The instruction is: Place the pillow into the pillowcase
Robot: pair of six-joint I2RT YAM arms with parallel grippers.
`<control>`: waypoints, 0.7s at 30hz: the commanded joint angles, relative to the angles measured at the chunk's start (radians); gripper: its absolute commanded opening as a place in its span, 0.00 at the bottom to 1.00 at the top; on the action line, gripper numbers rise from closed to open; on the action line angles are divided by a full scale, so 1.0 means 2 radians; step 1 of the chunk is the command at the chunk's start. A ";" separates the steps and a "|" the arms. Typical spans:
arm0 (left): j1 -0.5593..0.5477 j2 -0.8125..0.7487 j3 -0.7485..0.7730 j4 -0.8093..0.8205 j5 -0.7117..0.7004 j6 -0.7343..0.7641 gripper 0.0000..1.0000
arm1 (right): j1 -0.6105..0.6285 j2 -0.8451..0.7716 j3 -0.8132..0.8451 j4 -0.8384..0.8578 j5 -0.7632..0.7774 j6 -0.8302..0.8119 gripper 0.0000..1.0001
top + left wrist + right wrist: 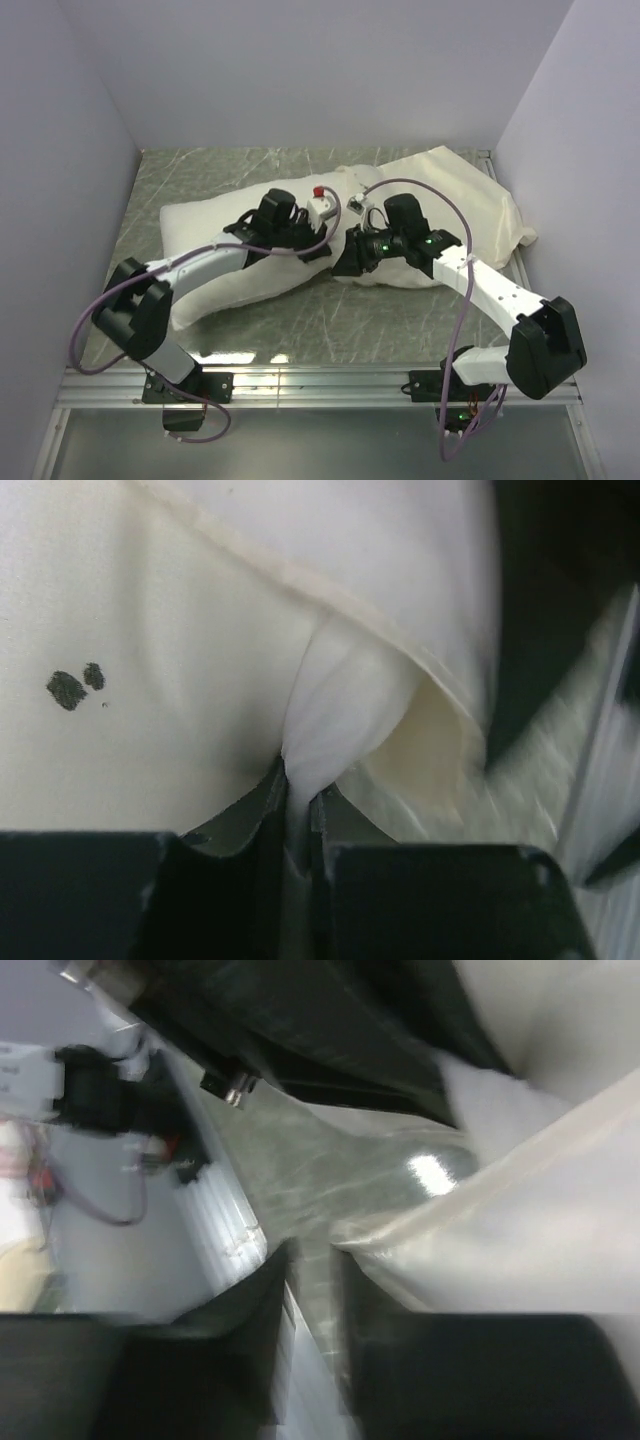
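You have bare surface [190, 170] at the back left, and a strip of it in front of the pillow [200, 225]. In the middle it is tight: the left arm [215, 262] and right arm [490, 285] almost meet. On the right, the pillowcase [470, 200] lies close to the side wall [570, 150].

The white pillow [205, 225] lies flat to my left; the cream pillowcase [455, 195] lies crumpled to my right, their ends meeting.
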 commanded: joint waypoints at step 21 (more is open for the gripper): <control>-0.066 -0.215 -0.001 -0.201 -0.029 0.172 0.68 | -0.095 0.168 0.325 -0.324 0.228 -0.172 0.73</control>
